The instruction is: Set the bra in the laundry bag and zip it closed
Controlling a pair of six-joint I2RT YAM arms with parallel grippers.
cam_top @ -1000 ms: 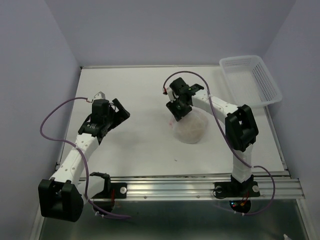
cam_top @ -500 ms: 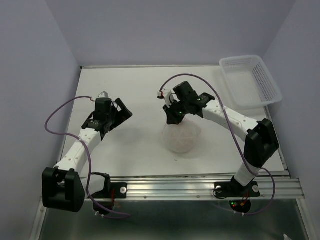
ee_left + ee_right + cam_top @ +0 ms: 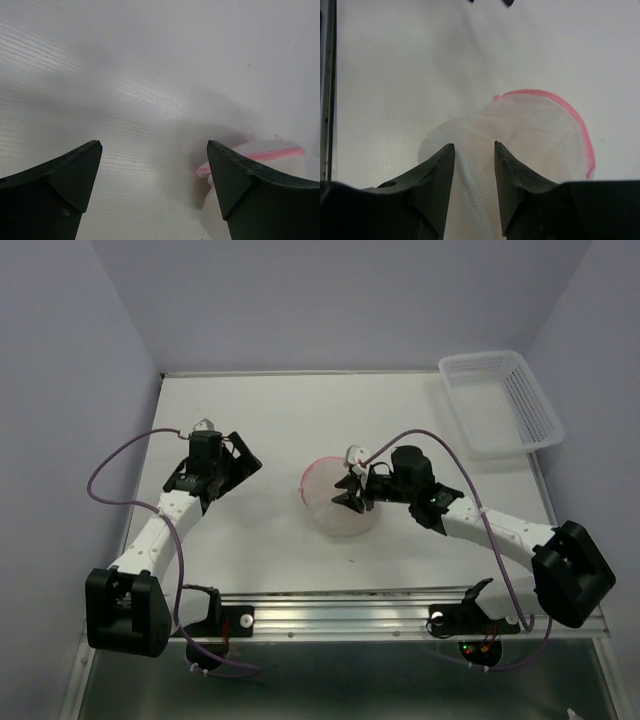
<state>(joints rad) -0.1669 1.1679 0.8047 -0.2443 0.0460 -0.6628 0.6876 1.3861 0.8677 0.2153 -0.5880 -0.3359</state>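
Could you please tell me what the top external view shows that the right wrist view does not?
Only the top external view shows the whole left gripper, open and away from the laundry bag, and the basket at the far right. Only the right wrist view shows the mesh up close, with a faint peach tint inside. Both show that bag and its pink zipper band.

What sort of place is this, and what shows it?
Probably a robot test cell: left arm and right arm bolted to a metal rail, a white table boxed in by plain lilac walls.
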